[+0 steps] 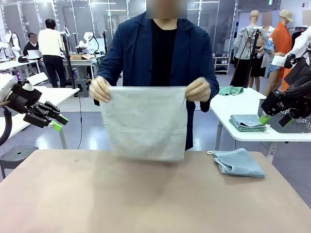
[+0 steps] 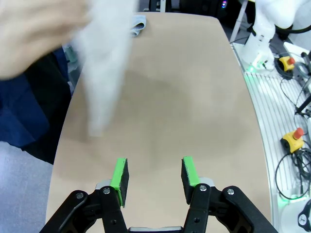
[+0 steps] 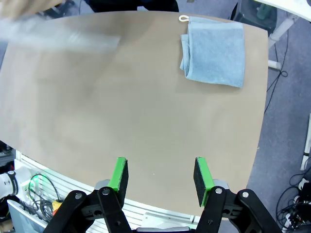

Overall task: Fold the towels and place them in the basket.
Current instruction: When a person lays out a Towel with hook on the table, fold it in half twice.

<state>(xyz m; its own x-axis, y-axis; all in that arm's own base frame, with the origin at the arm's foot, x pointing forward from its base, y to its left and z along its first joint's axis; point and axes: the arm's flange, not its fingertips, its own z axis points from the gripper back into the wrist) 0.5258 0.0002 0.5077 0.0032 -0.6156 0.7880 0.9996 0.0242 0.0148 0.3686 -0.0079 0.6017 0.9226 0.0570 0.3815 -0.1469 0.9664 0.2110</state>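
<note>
Tabletop (image 1: 146,199) — tan, broad. Pale grey towel (image 1: 145,124): hangs spread open over the tabletop's far edge, one hand (image 1: 99,90) of the person at one upper corner and the other hand (image 1: 198,90) at the other. Basket (image 1: 297,125): dark lattice, on a white side tabletop (image 1: 233,104) at the right. Blue-grey towel (image 1: 239,162): folded, flat on the tan tabletop's far right. Left pincer (image 2: 153,170) — jaws parted, empty, above the tabletop. Right pincer (image 3: 160,174): jaws parted, empty.

A robotics laboratory hall: white rectangular work tables (image 1: 234,109), glass partition walls (image 1: 116,19), a yellow emergency-stop box with red button (image 2: 293,139), black floor cables (image 2: 287,170).
</note>
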